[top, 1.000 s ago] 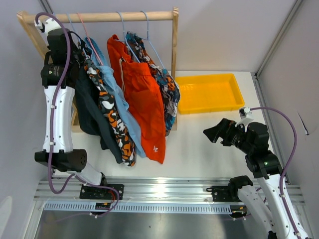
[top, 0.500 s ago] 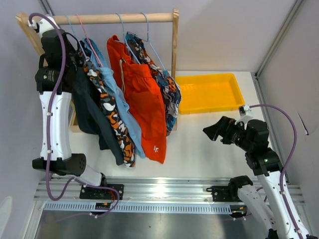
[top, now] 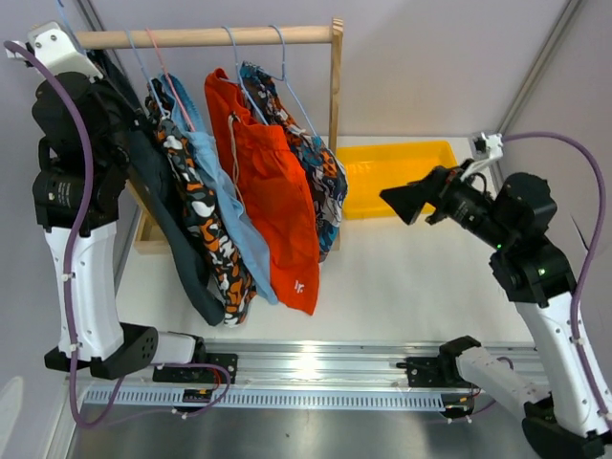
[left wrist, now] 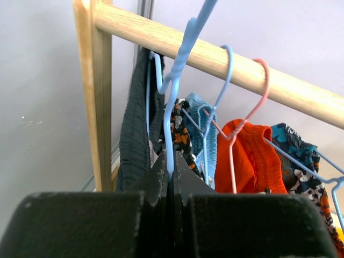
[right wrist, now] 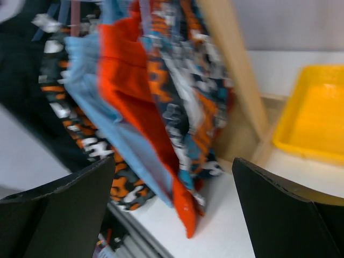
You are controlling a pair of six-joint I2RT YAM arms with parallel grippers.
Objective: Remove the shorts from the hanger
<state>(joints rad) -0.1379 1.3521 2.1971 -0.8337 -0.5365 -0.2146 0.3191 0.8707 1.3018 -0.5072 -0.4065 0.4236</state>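
Note:
Several shorts hang on wire hangers from a wooden rod [top: 210, 35]: dark navy [top: 163, 206], camouflage [top: 206, 225], light blue [top: 232, 215], red-orange [top: 273, 191] and blue-orange patterned [top: 320, 182]. My left gripper [left wrist: 171, 166] is at the rod's left end, shut on the blue wire hanger [left wrist: 171, 107] that carries the navy shorts [left wrist: 134, 134]; the hanger's hook rises in front of the rod. My right gripper [top: 402, 203] hangs open in the air to the right of the rack. In its blurred wrist view, the red-orange shorts [right wrist: 129, 70] and the patterned shorts [right wrist: 183, 80] lie ahead of the right gripper [right wrist: 173, 166].
A yellow tray [top: 402, 182] sits on the white table behind the right gripper, next to the rack's right post [top: 336, 115]. The rack's left post [left wrist: 99, 91] stands close to my left gripper. Grey walls enclose the back and both sides.
The left jaws shut on the blue hanger, then the left arm rose and pulled left, swinging the navy shorts with it. The right arm lifted and turned toward the rack.

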